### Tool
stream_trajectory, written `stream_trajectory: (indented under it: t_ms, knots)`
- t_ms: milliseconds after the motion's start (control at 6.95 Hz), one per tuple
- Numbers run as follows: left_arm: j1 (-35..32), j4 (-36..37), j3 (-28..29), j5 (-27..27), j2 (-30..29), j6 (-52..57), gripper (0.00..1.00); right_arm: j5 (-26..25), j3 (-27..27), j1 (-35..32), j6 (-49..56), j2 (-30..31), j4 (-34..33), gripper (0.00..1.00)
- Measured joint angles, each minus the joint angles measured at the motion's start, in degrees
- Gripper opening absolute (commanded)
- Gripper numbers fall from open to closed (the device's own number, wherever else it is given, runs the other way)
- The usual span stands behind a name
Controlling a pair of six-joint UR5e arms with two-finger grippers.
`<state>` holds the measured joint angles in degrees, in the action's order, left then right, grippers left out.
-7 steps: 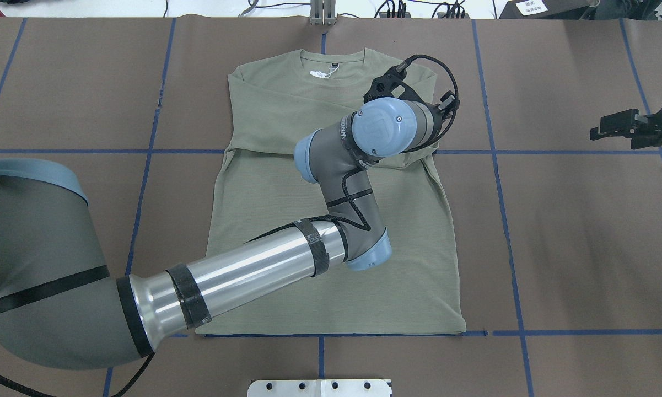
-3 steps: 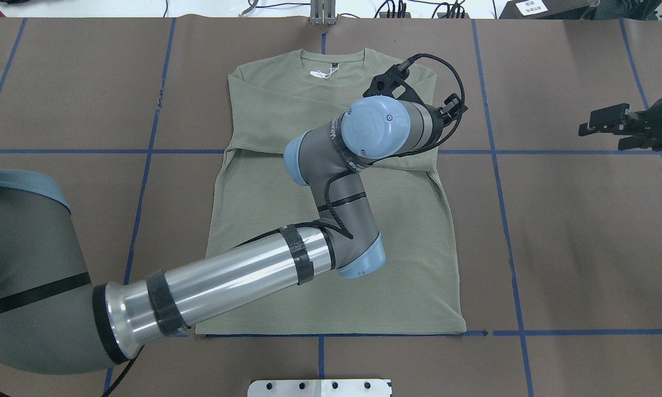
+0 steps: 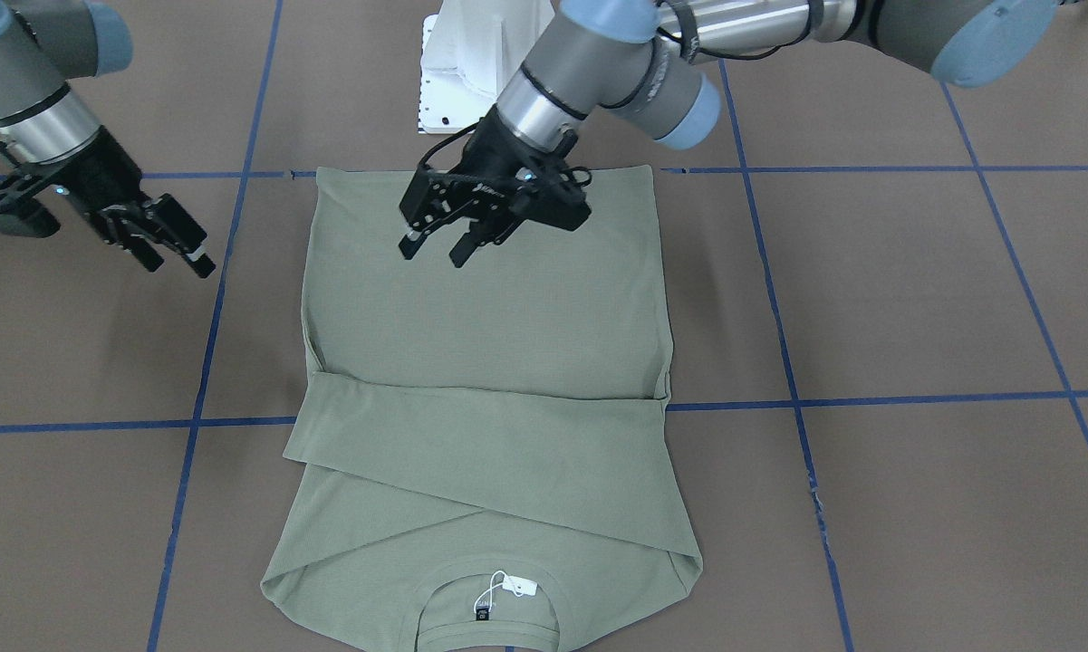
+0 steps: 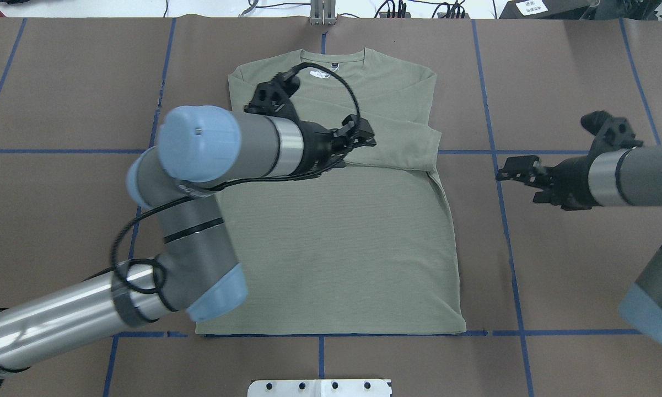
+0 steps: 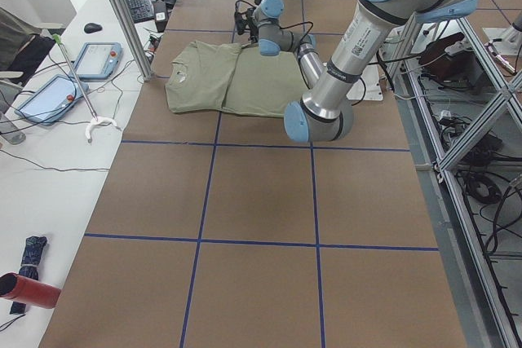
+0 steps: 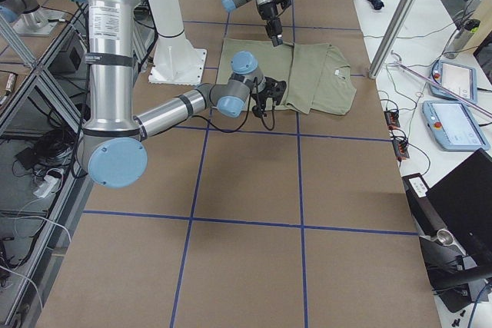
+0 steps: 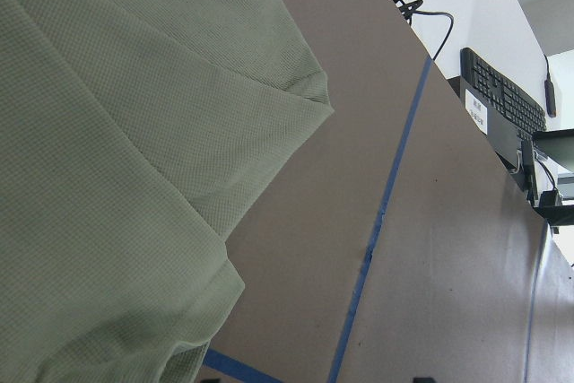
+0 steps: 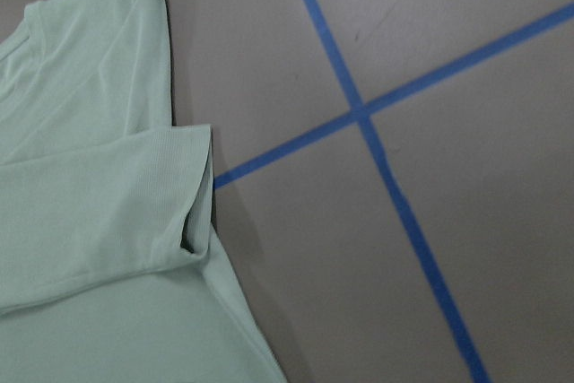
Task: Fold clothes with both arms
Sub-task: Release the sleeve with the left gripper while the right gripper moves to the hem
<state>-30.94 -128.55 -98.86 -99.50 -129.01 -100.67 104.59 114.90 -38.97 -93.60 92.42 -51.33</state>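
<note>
The left arm (image 4: 60, 320), a polished silver tube with matt grey joints and rounded light-blue caps, reaches in over the shirt's near-left side, a black braided cable looping round its wrist. The left fingers (image 3: 437, 237), black and angular, are spread wide with nothing between them, hanging above the shirt's lower body. The shirt (image 4: 336, 237) lies flat in the middle of the desk (image 4: 60, 82), hem toward the robot and round ribbed collar at the far edge. It is a sage-green knit with a fine, even weave, and both long sleeves are folded across the chest into overlapping slanted bands. A small white hang tag (image 3: 518, 587) and a black neck label (image 3: 482, 615) sit inside the collar. The desk has a dull brown paper-like cover crossed by straight blue tape lines (image 4: 507, 231). Beyond the shirt's right edge, the right arm (image 4: 634, 173) holds the right fingers (image 3: 174, 249) parted and empty above bare desk, pointed toward the folded cuff.
</note>
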Motion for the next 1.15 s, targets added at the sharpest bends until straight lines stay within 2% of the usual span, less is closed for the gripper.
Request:
stream_trajectory:
  t_ms: [144,288,432,576,863,1151]
  knots:
    - [-0.57,2.08,-7.4,-0.7,5.23,1.59,0.73,-7.93,2.23,7.91,-6.15,0.6,-0.68,0.99]
    - [-0.76,2.98,-11.31,-0.84,7.89,2.56,0.73,-17.06,3.64,16.31,-11.98,1.45,-1.37,0.97]
    - [-0.77,3.25,-12.8,-0.76,8.84,2.93,0.73,-26.86,4.82,24.72,-17.2,2.37,-2.8,0.95]
    - [-0.79,3.3,-13.4,-0.56,9.07,3.05,0.73,-33.47,6.35,31.04,-21.29,2.81,-5.86,0.9]
    - [-0.78,3.31,-14.15,0.49,9.26,3.11,0.74,-40.34,7.88,38.75,-27.25,3.05,-11.39,0.85]
    - [-0.68,3.31,-14.35,1.43,9.37,3.1,0.74,-41.82,7.95,41.46,-31.75,3.11,-14.71,0.79]
